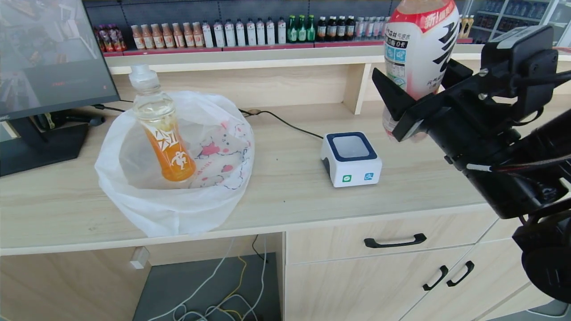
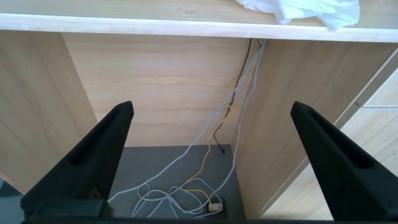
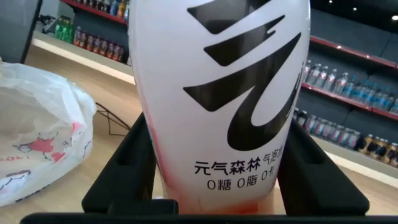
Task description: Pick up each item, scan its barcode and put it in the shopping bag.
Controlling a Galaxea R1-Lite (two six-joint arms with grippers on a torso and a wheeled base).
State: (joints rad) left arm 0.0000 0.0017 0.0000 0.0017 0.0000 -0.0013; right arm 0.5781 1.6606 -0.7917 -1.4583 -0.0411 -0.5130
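My right gripper (image 1: 417,104) is shut on a tall white and pink drink bottle (image 1: 417,49), held upright in the air to the right of and above the scanner (image 1: 351,158), a small white and blue box on the counter. In the right wrist view the bottle (image 3: 224,93) stands between the black fingers (image 3: 124,168). The white shopping bag (image 1: 178,160) lies open on the counter's left part, with an orange drink bottle (image 1: 161,129) standing in it. My left gripper (image 2: 211,162) is open, above the counter's height in front of its edge, facing the cable space.
A monitor (image 1: 49,53) stands at the back left. A cable (image 1: 285,122) runs across the counter behind the scanner. A shelf of bottles (image 1: 267,31) lines the back. Drawers with black handles (image 1: 395,242) sit below the counter. Loose cables (image 2: 205,186) hang under it.
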